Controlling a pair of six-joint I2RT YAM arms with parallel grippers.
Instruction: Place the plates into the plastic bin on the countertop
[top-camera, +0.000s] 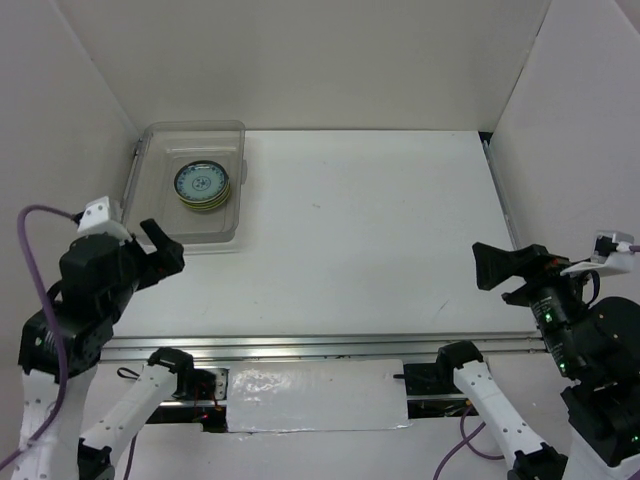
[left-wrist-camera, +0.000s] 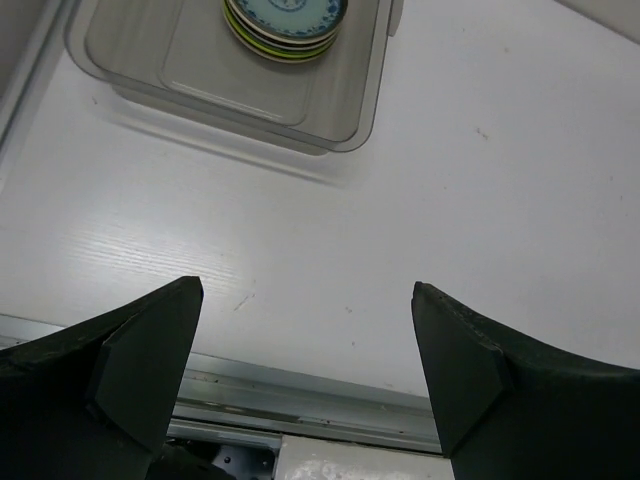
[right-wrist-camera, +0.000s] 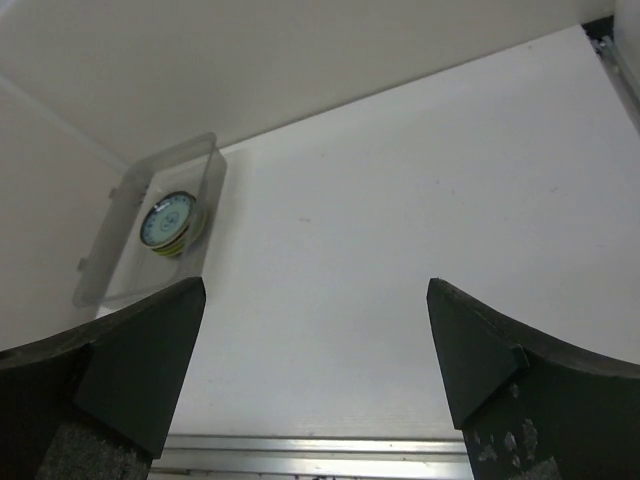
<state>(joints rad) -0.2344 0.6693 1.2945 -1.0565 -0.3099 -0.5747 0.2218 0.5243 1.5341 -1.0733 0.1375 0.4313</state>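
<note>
Your plates (top-camera: 204, 184) sit in one neat stack inside the plastic bin (top-camera: 190, 230), which is tucked into the far left corner of the worktop (top-camera: 360, 240). The top one's blue-patterned, with a lime green rim peeking out lower in the pile. Can't count the stack from here. Your left fingers (left-wrist-camera: 150, 350) are spread wide apart, holding nothing, hovering high up, well short of the bin. Right fingers (right-wrist-camera: 140, 350) are spread wide too, empty, over at the right side, well apart from the bin.
</note>
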